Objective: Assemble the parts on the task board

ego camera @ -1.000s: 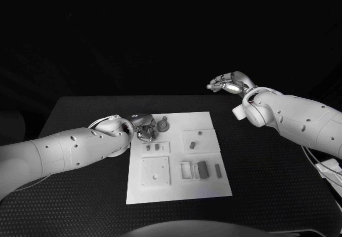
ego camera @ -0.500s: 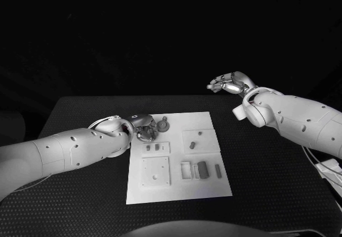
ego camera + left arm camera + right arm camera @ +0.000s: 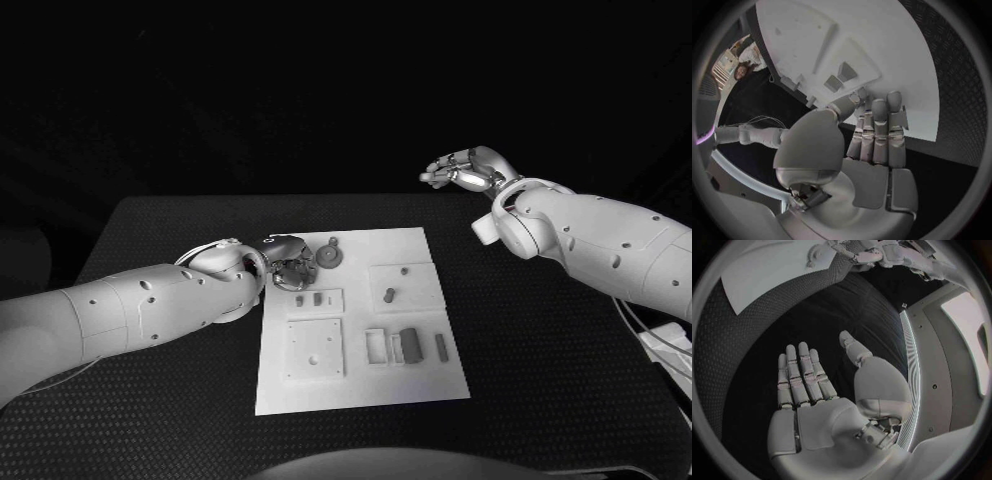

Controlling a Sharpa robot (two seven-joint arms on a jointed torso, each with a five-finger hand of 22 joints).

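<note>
The left hand (image 3: 289, 262) has barely moved since a second ago, and the round part (image 3: 330, 256) with the little stem at the far left of the board (image 3: 361, 400) still sits clear, just beside the fingers. The right hand (image 3: 464, 168) hasn't budged, hanging up past the far right corner of the board, well apart from it.

Left hand: in the left wrist view its fingers (image 3: 879, 130) are curled in toward the thumb, tips over the board's edge by two small raised blocks (image 3: 839, 77), thumb alongside. Nothing in its grasp as far as I can see.

Right hand: in the right wrist view the palm (image 3: 826, 415) is flat, fingers stretched out, thumb off to the side, holding nothing, over bare black table.

The parts all sit on the board: a small pair (image 3: 307, 298) in the square frame just near of the left hand, a short peg (image 3: 389, 293) in the square to the right, a flat plate (image 3: 316, 348) with holes below, and a dark block (image 3: 410, 343) with a slim bar (image 3: 441, 346) beside it near the right edge.
</note>
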